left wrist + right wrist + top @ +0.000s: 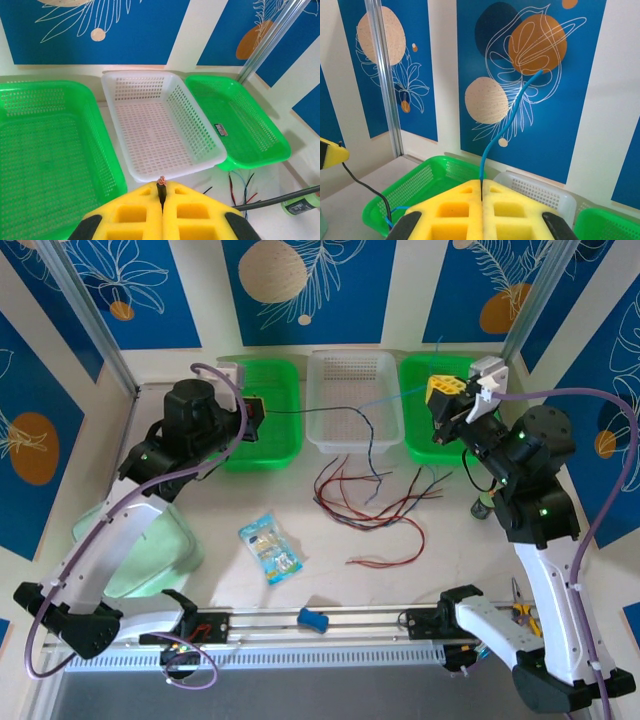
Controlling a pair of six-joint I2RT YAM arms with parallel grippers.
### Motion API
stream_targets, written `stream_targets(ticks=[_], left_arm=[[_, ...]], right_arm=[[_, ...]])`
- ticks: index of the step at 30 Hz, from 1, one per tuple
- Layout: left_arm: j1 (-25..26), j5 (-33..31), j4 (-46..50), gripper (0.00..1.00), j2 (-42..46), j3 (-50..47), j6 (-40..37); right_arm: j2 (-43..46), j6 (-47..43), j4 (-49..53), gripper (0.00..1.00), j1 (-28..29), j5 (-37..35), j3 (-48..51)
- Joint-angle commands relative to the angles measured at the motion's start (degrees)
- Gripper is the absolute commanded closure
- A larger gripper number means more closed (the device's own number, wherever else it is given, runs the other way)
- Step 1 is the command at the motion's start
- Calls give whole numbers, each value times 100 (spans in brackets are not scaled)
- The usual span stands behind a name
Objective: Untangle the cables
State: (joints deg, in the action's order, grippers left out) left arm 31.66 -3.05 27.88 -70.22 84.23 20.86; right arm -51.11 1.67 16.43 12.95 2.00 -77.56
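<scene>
- Counter (330,580): pale surface carrying three baskets in a row along the far side, with loose items nearer the arm bases.
- Baskets: the white basket (345,358) stands in the middle, with the left green basket (275,390) and right green basket (420,430) just beside it. The left wrist view shows a small dark labelled item in the right green basket and the other two bare.
- Cables (365,505): a tangled heap of red, black and dark strands lies on the counter just in front of the white basket. One red cable (395,558) trails out toward the near side.
- Left pincer (161,192): raised over the left green basket, fingers pressed together and clamped on the black cable (161,186), whose bare copper tip shows above them. In the top view the cable runs taut from there across the white basket.
- Right pincer (481,187): raised over the right green basket, fingers together and clamped on the blue cable (507,125). Its free end curves upward, and the rest leads across toward the heap.
- Snack packet (270,548): flat on the counter, left of the heap and well apart from it.
- Small blue block (313,619): resting on the rail between the arm bases.
</scene>
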Motion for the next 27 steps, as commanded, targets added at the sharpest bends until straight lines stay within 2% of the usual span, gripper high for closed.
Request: stream_targets(ticks=[1,3,6,8,12,16,27], left_arm=[[-65,230,-283,100,-128,156,221],[-65,306,-245,100,-193,244,227],[-112,68,167,100,-371,593,-41],[-322,74,454,100,-537,908,-37],[-1012,731,513,100,-892,1397,348],[-1403,710,572,100,-1108,1851,321],[-2412,572,244,100,-1342,2099,528]], right_arm=[[104,-73,1,100,-65,90,-209],[132,-36,-50,100,-78,137,-119],[81,-124,-121,100,-136,63,-110],[19,-167,-176,100,-228,-17,-171],[-110,1,-521,100,-543,-120,-116],[-256,229,-839,100,-876,-234,-81],[-734,831,-1364,100,-1943,-213,-185]])
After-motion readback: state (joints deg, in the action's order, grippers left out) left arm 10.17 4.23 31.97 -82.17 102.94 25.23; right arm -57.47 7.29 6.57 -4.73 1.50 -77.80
